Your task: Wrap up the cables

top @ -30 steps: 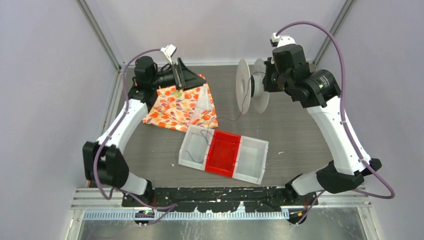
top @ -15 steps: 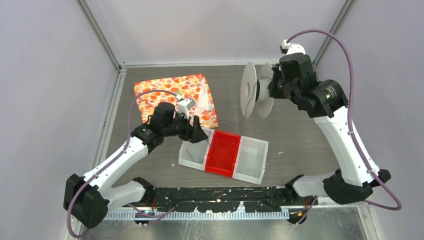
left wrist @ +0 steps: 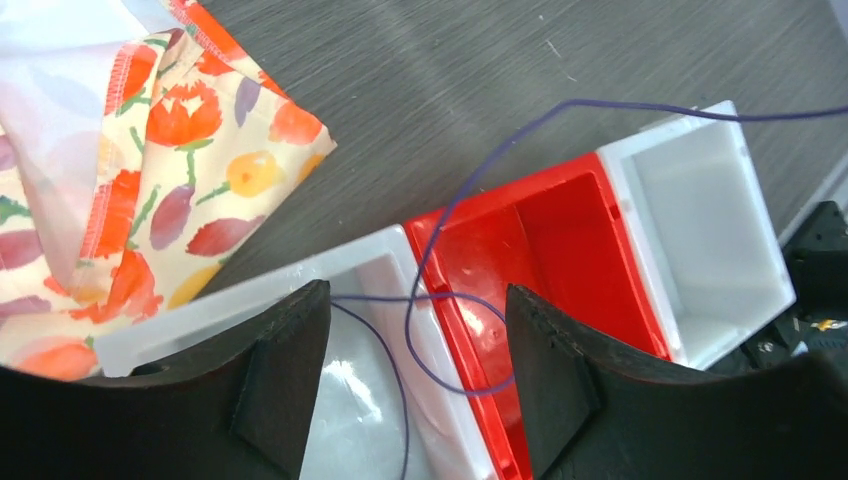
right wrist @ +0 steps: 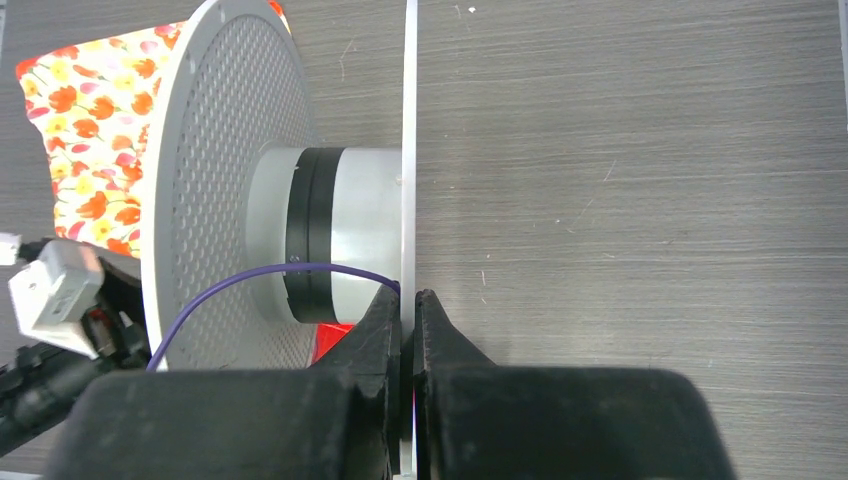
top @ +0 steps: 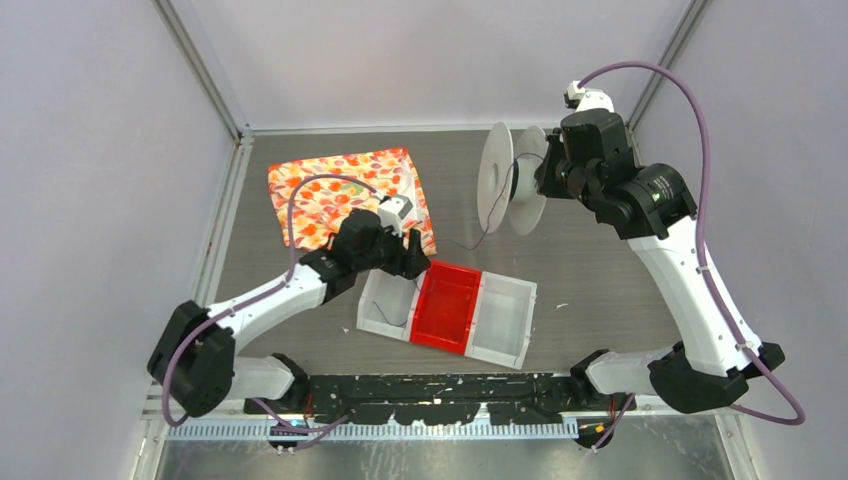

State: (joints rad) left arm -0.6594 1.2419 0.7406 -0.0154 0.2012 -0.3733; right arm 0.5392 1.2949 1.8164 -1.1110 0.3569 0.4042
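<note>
Top view: the left gripper (top: 408,262) has swung off the floral cloth (top: 330,185) and now hangs over the tray's (top: 500,335) left white bin.

Left wrist: its jaws are wide apart and empty, with the cable (left wrist: 400,297) looping below.

Right wrist: the right gripper (right wrist: 408,305) is clamped on the spool (right wrist: 215,150) flange.

L arm stretched fwd, L claw (left wrist: 417,297) open, slanted. R arm extended far, R claw (right wrist: 407,297) pinched on spool flange (right wrist: 409,120).

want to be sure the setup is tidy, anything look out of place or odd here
Yes. The thin dark purple wire trails off the white plastic spool and lies in loose loops over the white and red compartments of the plastic tray. The floral cloth has one corner turned over.
</note>
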